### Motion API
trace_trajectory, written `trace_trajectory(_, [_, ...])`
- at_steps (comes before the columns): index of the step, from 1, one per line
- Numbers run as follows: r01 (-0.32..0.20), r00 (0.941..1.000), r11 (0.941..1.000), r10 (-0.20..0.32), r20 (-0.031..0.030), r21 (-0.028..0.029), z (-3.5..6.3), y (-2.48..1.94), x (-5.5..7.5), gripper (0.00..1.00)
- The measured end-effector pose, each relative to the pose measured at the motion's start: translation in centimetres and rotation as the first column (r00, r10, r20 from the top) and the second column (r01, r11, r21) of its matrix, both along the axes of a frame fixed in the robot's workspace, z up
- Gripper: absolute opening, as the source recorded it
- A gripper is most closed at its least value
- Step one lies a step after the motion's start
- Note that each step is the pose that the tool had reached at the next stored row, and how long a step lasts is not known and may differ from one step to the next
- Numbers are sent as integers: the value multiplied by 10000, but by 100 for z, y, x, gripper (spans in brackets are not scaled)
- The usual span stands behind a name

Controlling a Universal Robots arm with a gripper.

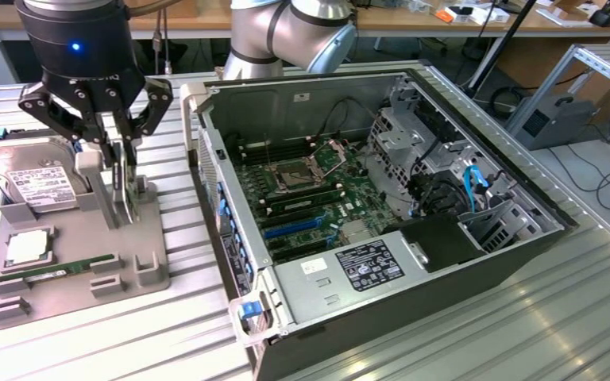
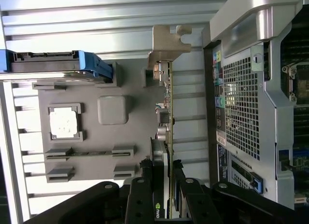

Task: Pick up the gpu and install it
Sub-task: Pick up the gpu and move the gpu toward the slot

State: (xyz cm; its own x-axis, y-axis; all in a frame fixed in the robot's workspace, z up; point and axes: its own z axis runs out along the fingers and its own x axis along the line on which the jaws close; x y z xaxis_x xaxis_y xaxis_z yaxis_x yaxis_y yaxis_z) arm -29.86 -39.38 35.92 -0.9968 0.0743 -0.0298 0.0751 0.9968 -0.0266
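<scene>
Standing on edge in a slot of the grey holder [image 1: 148, 238], at the exterior view's left, the gpu [image 1: 127, 194] is propped upright so it can be taken from above. The gripper [image 1: 114, 159] hangs straight over it, fingers mostly closed, one on each flat face. They look pressed against the gpu, which sits in its slot. Further left on the holder lie a hard drive [image 1: 35, 178], a cpu [image 1: 28, 248] and a ram stick [image 1: 56, 272]. To the right the open case [image 1: 496, 238] lies on its side, so the motherboard [image 1: 305, 190] faces up.
</scene>
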Motion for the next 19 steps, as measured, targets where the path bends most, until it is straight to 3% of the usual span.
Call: trace_trajectory(19, [0,10000,10000,0,0,20,90,-1,0,27])
